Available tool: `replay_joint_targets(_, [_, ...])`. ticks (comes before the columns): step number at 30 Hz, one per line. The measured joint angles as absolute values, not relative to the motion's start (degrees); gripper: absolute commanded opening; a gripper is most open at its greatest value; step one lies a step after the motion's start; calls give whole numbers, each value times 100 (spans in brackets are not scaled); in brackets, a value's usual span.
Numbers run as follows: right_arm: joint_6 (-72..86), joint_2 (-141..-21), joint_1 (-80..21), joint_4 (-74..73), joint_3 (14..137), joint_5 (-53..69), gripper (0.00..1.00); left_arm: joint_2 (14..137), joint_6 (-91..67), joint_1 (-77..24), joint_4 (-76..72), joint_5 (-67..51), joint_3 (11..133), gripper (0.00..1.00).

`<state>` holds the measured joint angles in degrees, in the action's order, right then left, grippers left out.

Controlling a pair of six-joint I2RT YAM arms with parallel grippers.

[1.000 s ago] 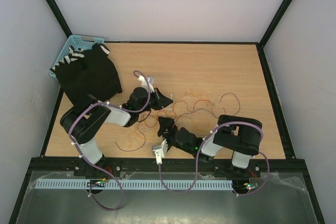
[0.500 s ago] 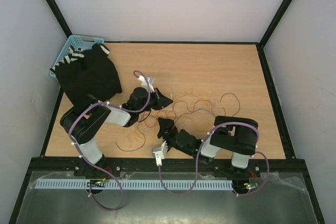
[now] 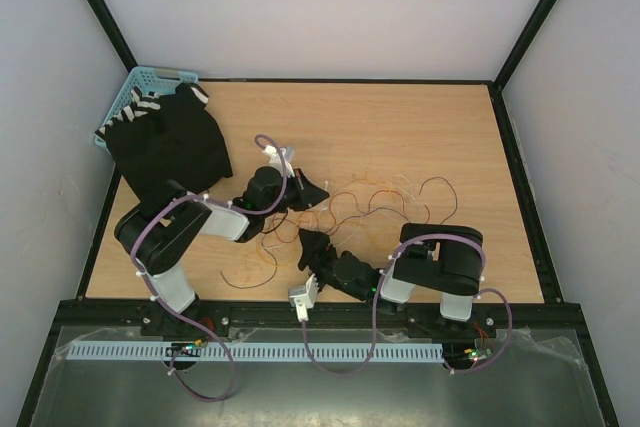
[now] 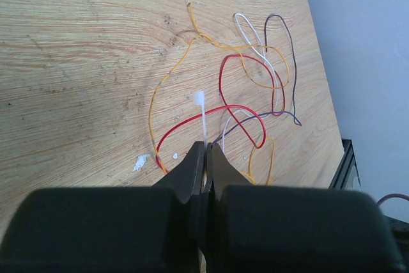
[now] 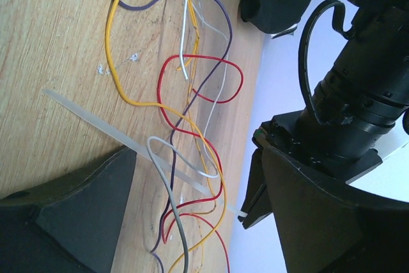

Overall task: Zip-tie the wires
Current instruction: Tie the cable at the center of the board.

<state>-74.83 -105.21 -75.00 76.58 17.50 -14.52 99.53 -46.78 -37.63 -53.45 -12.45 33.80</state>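
White zip tie (image 4: 203,119) half-hidden between fingers (image 4: 189,172) (left)

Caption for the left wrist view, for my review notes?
Left pincer shut on a white zip tie, tangled wires on the table beyond.

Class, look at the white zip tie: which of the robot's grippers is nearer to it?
Left. The left gripper is shut on one end of the zip tie; the right gripper is open, straddling the strip without gripping it.
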Motion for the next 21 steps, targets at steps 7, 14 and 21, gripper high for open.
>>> replay_joint_targets(7, [-7478, -10541, -7546, 7618, 1750, -1411, 61, 9953, -4674, -3765, -5286, -1297, 3382, 0])
replay_joint_targets(14, [-7463, -10541, -7553, 7441, 1750, -1332, 36, 10040, -4663, -3765, -5229, -1417, 3457, 0])
replay_joint_targets(21, [-7437, -10538, -7553, 7360, 1750, -1280, 30, 10044, -4652, -3765, -5223, -1476, 3465, 0])
